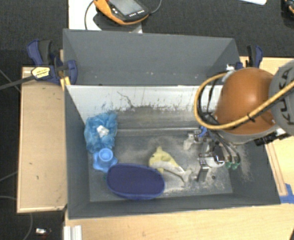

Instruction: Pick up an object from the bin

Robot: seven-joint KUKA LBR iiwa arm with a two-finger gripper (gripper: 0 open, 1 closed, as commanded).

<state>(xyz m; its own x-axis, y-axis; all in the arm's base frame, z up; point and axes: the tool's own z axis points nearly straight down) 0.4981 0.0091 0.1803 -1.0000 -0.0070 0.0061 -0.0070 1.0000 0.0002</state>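
Pincer (205, 173) is hanging just beside pale yellow floppy thing (164, 161) mid-bin, can't tell if open. I'm guessing soft, light, so worth pinching its bunched middle

We see the claw (202, 174) low over the right part of the floor of the grey bin (152, 59), under the arm's orange wrist cover (244, 101), with a pale yellow and white crumpled thing (164, 161) lying just to its left. Further left, along the front wall, lies a dark blue oval pad (135, 180). Beside it, against the left wall, we find a crushed blue plastic bottle (100, 131) with its blue cap (105, 156) pointing toward the front.
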